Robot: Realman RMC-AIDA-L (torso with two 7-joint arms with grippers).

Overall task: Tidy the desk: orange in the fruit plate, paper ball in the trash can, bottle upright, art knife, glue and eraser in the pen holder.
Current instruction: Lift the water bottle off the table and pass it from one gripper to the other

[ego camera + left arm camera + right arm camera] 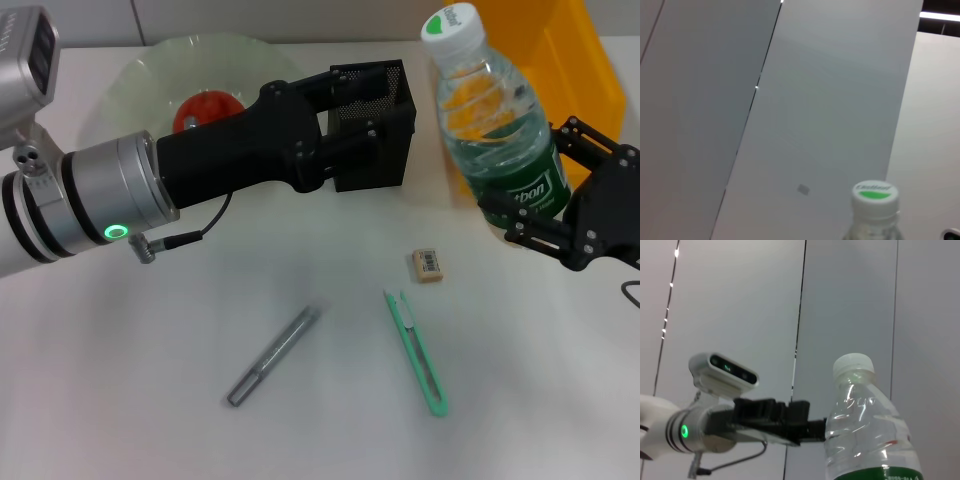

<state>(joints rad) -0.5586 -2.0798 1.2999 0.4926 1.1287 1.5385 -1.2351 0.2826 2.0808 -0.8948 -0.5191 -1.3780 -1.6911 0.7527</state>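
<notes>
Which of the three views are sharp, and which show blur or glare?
Head view: sharp and evenly lit, soft shadows under the glue and art knife. Left wrist view: bottle cap slightly blurred. Right wrist view: bottle clear, small ceiling-light glints.

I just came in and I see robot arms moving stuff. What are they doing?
The robot is tidying a desk. Its right gripper is shut on the bottle, holding it upright near the yellow trash can. Its left gripper reaches out in front of the black pen holder. The orange already sits in the fruit plate. The glue, the art knife and the eraser lie on the desk, not yet put away.
</notes>
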